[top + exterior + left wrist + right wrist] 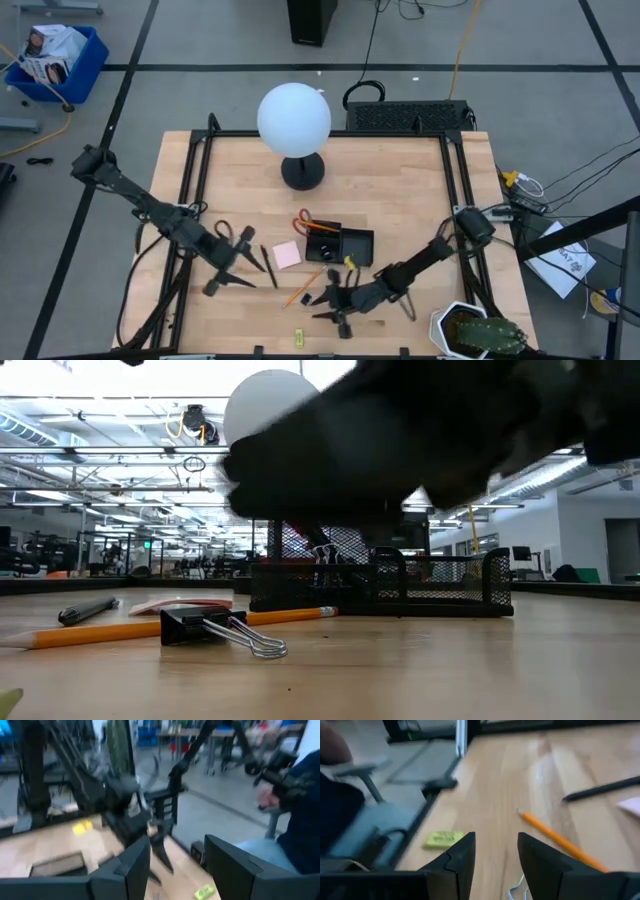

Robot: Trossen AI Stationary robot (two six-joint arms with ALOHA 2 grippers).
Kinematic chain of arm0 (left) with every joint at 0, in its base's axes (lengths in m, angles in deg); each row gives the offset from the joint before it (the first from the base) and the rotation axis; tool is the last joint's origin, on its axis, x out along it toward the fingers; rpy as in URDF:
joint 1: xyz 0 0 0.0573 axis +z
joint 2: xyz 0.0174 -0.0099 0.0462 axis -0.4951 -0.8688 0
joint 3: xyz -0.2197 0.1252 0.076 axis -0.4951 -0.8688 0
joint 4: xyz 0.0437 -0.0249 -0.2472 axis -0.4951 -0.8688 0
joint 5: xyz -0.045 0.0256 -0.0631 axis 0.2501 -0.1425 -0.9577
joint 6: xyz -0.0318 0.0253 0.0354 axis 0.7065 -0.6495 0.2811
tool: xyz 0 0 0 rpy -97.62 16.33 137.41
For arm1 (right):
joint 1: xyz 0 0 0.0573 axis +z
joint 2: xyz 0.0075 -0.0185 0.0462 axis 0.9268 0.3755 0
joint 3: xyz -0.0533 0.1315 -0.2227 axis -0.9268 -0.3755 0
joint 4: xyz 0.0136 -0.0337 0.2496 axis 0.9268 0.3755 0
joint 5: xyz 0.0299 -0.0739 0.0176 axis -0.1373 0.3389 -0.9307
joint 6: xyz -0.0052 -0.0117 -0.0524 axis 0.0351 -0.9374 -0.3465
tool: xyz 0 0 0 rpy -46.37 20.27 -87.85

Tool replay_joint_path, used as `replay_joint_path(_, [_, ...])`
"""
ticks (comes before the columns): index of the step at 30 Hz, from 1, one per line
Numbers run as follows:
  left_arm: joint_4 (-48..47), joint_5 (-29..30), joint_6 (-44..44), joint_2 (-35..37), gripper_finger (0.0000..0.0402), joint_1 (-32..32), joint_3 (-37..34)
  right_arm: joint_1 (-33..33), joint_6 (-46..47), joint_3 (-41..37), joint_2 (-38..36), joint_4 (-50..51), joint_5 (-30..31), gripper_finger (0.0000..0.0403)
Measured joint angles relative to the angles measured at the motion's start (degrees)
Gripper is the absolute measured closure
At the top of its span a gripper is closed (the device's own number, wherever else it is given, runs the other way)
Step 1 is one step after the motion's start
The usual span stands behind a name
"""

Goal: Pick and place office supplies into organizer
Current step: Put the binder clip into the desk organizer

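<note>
Now my right hand (333, 305) hangs empty, fingers apart, low over worktop (400, 200), near orange pencil (303, 287). Left hand (240, 272) empty too, fingers apart. Black organizer (342, 243) sits beside pink sticky pad (287, 254).

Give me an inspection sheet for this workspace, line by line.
Surface: wooden table, black frame.
Job's things: organizer at centre; scissors at its corner; pink pad, pencil, black pen and yellow-green piece still outside.
Clutter: globe lamp; potted cactus at table corner.
End effectors: left end effector open, empty; right end effector open, near the pencil.
Cables: loose on floor.
Surroundings: blue bin; person seated.
</note>
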Motion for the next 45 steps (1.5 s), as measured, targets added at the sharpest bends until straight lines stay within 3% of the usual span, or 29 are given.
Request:
replay_joint_path(3, [4.66, -0.1, -1.09, 3.96, 0.0206, -0.35, -4.88, 0.32, 0.4, 4.89, 2.72, 5.86, 0.9, 0.0264])
replay_joint_path(7, [6.95, 0.18, -0.8, 7.35, 0.0206, -0.38, -9.3, 1.79, 2.5, 9.07, 3.88, 12.71, 7.7, 0.0264])
replay_joint_path(12, [7.63, 0.36, 0.38, 8.58, 0.0206, -0.5, -10.61, 4.13, 3.29, 10.68, 3.53, 13.92, 16.87, 0.0264])
replay_joint_path(16, [7.8, 0.05, 0.56, 8.62, 0.0206, -0.9, -10.57, 5.21, 7.86, 10.99, 4.47, 17.5, 19.81, 0.0264])
replay_joint_path(21, [8.14, -0.01, 0.42, 8.62, 0.0206, -1.44, -10.57, 5.18, 11.79, 10.9, 5.95, 18.89, 19.75, 0.0264])
replay_joint_path(35, [9.29, -0.01, -1.43, 8.6, 0.0206, -1.45, -10.57, 3.96, 11.85, 10.9, 6.03, 20.9, 21.05, 0.0264])
replay_joint_path(45, [8.9, -0.06, -0.97, 8.58, 0.0206, -1.45, -10.57, 2.56, 12.66, 12.7, 7.88, 21.51, 15.25, 0.0264])
